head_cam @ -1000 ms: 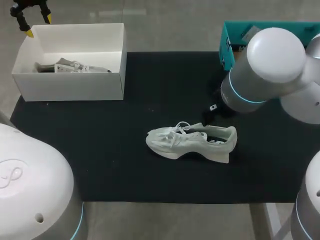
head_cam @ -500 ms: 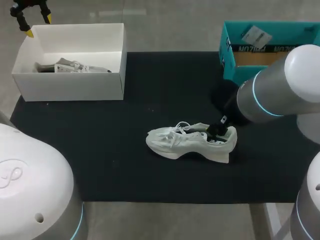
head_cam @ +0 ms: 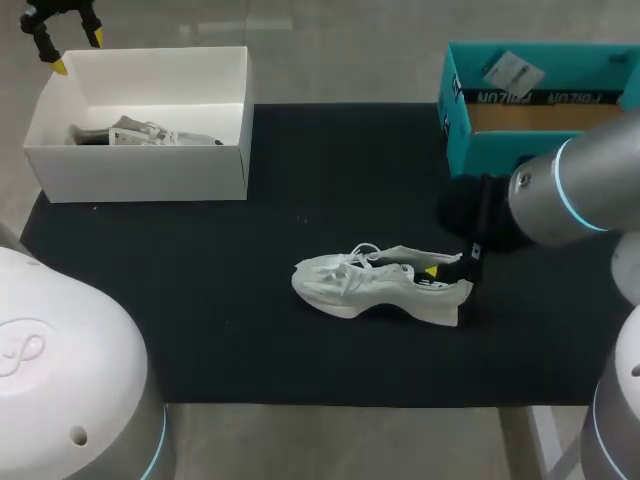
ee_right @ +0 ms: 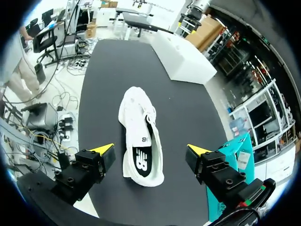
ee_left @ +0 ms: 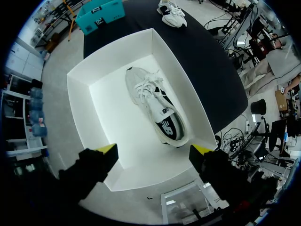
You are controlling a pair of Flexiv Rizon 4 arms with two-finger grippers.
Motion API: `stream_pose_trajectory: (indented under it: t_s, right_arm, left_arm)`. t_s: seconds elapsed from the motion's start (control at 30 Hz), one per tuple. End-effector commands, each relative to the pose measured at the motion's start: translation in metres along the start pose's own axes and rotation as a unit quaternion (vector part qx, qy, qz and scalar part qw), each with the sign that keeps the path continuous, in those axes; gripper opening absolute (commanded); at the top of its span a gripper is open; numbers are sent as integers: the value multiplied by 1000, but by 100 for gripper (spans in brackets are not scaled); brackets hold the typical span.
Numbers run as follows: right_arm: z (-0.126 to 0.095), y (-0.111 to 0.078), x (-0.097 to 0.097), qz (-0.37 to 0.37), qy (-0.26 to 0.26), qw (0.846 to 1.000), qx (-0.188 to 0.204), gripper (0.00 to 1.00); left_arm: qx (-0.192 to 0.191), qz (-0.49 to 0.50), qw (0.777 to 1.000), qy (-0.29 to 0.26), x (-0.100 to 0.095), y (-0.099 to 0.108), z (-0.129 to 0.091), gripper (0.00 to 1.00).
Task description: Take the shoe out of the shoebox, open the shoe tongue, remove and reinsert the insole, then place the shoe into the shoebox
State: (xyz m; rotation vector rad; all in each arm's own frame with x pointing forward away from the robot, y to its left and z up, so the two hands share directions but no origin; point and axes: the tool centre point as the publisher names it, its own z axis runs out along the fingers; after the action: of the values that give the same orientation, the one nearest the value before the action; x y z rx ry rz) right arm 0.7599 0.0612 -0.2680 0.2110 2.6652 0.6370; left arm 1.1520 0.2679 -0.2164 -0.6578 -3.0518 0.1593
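1. Your shoe (head_cam: 372,285) rests on its sole on the black mat (head_cam: 300,170), outside the box. It sits a little right of the mat's middle and nearer the front edge, with the toe toward the left edge and the heel toward the right.
2. Your right gripper (ee_right: 151,149) hangs over the heel end with its fingers spread wide and the shoe between them — nothing is grasped. From the head view, one yellow tip shows right at the heel collar; you cannot tell whether it touches.
3. Through the shoe's opening you can see the dark insole (ee_right: 141,162) lying inside.
4. The white shoebox (head_cam: 140,175) sits at the mat's far left corner, with a second shoe (head_cam: 150,133) lying in it.
5. Your left gripper (ee_left: 155,149) hovers above the shoebox's far left corner — fingers apart, holding nothing.
6. A teal box (head_cam: 490,150) stands at the mat's far right corner.
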Motion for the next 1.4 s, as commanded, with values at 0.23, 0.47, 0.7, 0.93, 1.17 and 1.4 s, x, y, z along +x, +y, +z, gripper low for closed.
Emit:
stream_pose_trajectory:
  t_s: [0.23,0.47,0.7,0.93,1.17,1.4]
  right_arm:
    - [-4,-48,4,44,51,994,-83,100]
    - [3,-81,11,53,89,990,-92,100]
    - [19,-114,13,51,123,987,-92,100]
    - [48,-139,6,74,110,987,-91,100]
    - [81,-130,5,82,108,985,-108,100]
    - [106,-113,6,67,132,983,-111,100]
  left_arm:
    - [-1,0,1000,0,1,0,0,100]
    - [-1,0,1000,0,1,0,0,100]
    - [-1,0,1000,0,1,0,0,100]
    - [-1,0,1000,0,1,0,0,100]
    - [-1,0,1000,0,1,0,0,100]
    - [-1,0,1000,0,1,0,0,100]
